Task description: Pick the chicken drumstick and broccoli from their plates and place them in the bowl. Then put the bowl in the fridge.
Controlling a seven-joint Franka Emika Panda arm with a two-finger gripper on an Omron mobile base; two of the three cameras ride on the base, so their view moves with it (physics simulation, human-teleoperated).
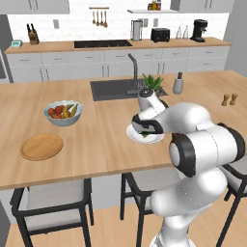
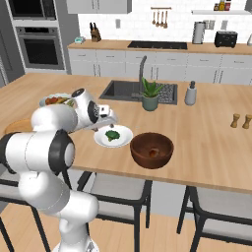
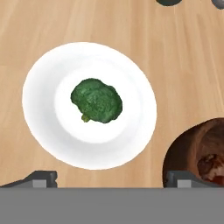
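Note:
The dark green broccoli (image 3: 97, 99) lies in the middle of the glossy white plate (image 3: 39, 78) on the wooden island counter. My gripper (image 3: 111, 179) hangs open above this plate, its fingertips (image 3: 41, 178) spread wide with nothing between them. In the right base view the gripper (image 2: 109, 122) hovers just over the broccoli (image 2: 112, 135). Right of the plate stands the dark reddish-brown bowl (image 2: 151, 149), and the chicken drumstick (image 2: 154, 152) lies inside it. The light wooden plate (image 1: 42, 146) sits bare at the counter's left. The fridge is out of view.
A pale bowl of fruit (image 1: 62, 113) stands behind the wooden plate. Farther back are the sink (image 2: 133, 91), a potted plant (image 2: 150, 101) and a soap dispenser (image 2: 191, 93). Two small shakers (image 2: 241, 120) stand at the right. Stools (image 1: 53, 198) line the counter's near edge.

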